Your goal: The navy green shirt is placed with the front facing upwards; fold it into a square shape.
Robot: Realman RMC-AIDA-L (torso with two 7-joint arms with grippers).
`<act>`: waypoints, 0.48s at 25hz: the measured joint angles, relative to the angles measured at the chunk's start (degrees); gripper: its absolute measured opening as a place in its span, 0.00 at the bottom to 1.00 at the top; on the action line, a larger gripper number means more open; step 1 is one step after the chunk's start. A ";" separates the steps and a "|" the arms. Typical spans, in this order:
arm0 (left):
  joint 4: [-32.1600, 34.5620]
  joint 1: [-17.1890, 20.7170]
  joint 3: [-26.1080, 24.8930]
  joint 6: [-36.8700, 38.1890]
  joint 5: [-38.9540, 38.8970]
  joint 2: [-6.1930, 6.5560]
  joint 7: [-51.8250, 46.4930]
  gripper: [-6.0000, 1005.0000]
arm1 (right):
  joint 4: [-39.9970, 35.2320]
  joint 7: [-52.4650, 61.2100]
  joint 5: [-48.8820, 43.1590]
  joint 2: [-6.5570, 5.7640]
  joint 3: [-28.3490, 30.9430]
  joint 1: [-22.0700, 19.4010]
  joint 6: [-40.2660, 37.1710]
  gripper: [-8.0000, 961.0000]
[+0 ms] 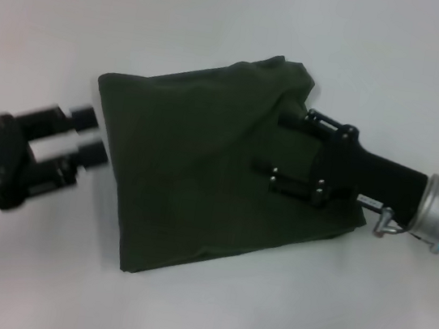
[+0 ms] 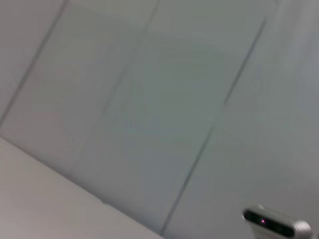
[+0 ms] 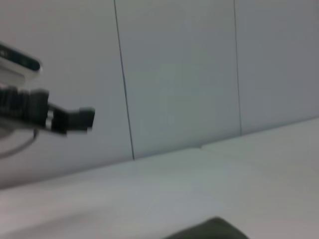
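The dark olive-green cotton shirt lies on the plain white tabletop as a rough, slightly skewed four-sided bundle, plain side up, with one rumpled corner poking out at its far right and no lettering in sight. The right gripper, black on a silver wrist, lies low over the shirt's right part with its two fingers spread wide; whether they pinch any cloth I cannot tell, though nothing appears lifted. The left gripper hangs just beside the shirt's left edge, its two square-tipped fingers parted with nothing between them. The risk, as I judge it, is that the right fingers catch the top layer as the arm moves, dragging a fold open, and the loose far corner may spoil the square. Count: one shirt, two grippers, one tabletop; the left wrist view shows mostly wall panels.
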 joint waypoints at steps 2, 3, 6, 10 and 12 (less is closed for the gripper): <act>0.57 0.21 2.73 0.43 0.57 0.11 0.01 0.59 | -2.16 3.10 -0.02 -0.03 -0.03 -1.06 -2.35 0.87; 0.83 0.23 3.48 0.70 1.24 0.11 0.01 0.59 | -3.79 5.47 -0.22 -0.06 -0.16 -1.70 -2.98 0.87; 1.25 0.01 4.46 1.27 4.04 0.13 -0.24 0.58 | -8.48 13.45 -1.57 -0.07 -0.34 -3.73 -3.48 0.87; 1.59 -0.13 4.24 2.20 5.07 0.27 -5.23 0.58 | -15.17 27.04 -3.81 -0.06 -0.32 -5.53 -3.97 0.87; 1.88 -0.65 4.19 2.21 5.36 0.85 -12.79 0.58 | -18.97 36.17 -5.87 -0.08 -0.33 -5.49 -3.77 0.87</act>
